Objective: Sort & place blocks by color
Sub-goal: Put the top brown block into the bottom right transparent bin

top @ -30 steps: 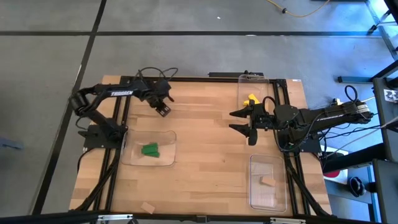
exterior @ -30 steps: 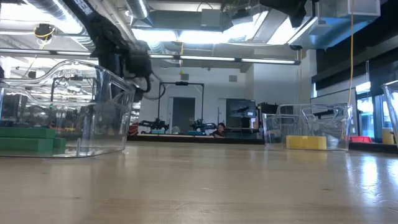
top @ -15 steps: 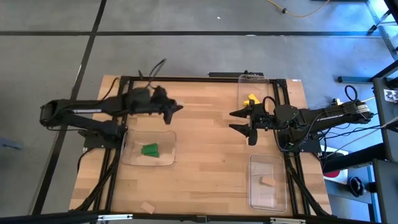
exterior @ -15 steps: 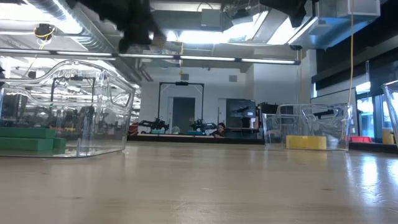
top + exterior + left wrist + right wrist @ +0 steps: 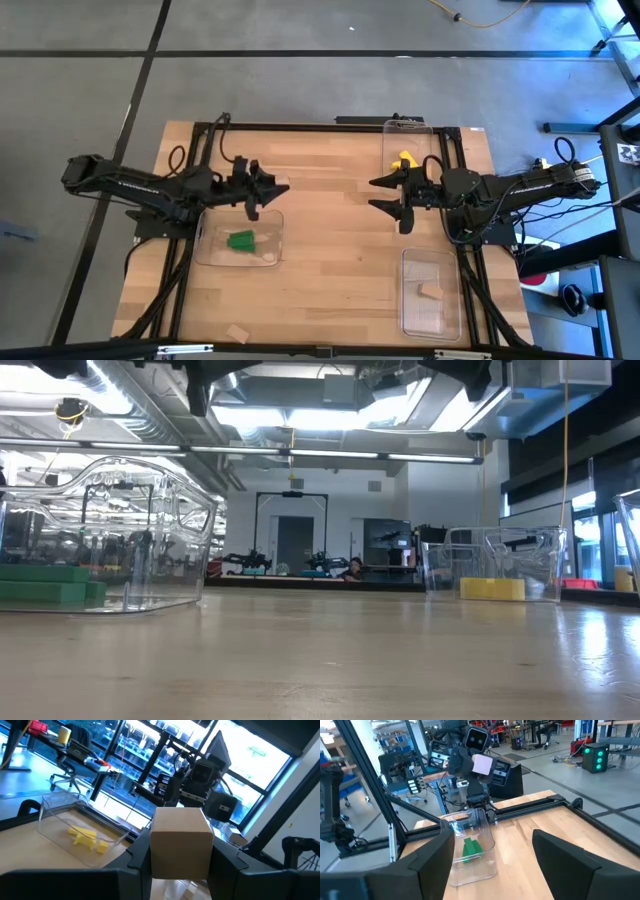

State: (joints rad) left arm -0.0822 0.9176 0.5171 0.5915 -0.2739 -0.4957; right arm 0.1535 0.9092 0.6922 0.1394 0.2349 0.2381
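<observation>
My left gripper (image 5: 268, 190) hangs level above the far rim of the clear tray (image 5: 262, 258) that holds green blocks (image 5: 240, 240). It points toward the table's right and is shut on a tan block (image 5: 181, 842), which also shows in the right wrist view (image 5: 482, 764). My right gripper (image 5: 385, 195) stands open and holds nothing beside the far-right tray (image 5: 420, 128) with yellow blocks (image 5: 404, 158). A near-right tray (image 5: 412, 318) holds a tan block (image 5: 431, 291). Another tan block (image 5: 237, 333) lies flat near the table's front edge. My left gripper pinches the tan block by two opposite side faces (image 5: 156, 851) between its two fingers (image 5: 137, 857). The fingers reach level toward the table's right. The block is lifted clear of table and tray, its flat faces upright.
Bare wood lies in the table's middle between the two grippers. Black frame rails (image 5: 190, 290) run along the table's left and right sides. Other workstations show in the room beyond the table.
My left gripper has risen out of the low view and tipped from pointing down to about level, facing the table's right. It has drawn a little toward the near edge, to the green tray's far rim. The arm's elbow has swung out to the left.
</observation>
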